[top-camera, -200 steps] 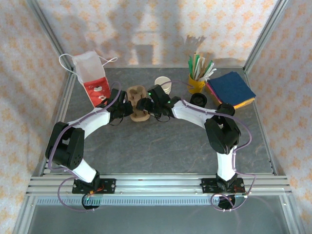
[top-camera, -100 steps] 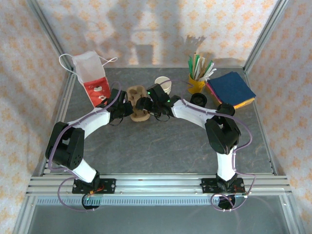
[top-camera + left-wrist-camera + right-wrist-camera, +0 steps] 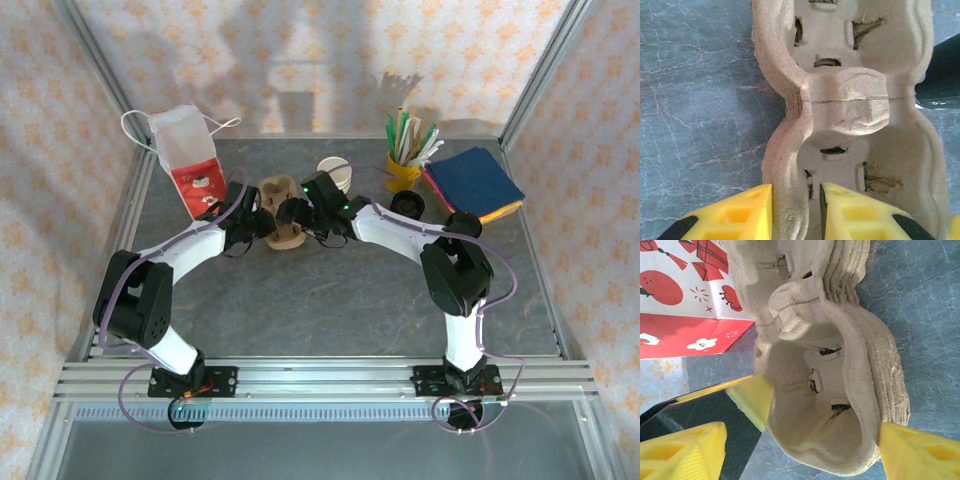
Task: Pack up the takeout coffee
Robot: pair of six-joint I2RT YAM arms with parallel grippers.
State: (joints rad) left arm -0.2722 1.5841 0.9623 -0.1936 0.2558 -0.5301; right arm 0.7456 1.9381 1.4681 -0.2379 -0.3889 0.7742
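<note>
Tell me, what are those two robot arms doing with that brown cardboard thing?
Both arms meet at a stack of brown cardboard cup carriers in the middle of the table. The left gripper has its yellow fingers on either side of a carrier's wall, though it is hard to tell whether they pinch it. The right gripper is spread wide around the stack's end. The paper cup stands just behind, not yet packed.

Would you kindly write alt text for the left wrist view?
A moulded pulp cup carrier lies on a grey marbled table, its visible wells empty. At the bottom, the yellow fingers of the left gripper straddle one side wall of the carrier.
</note>
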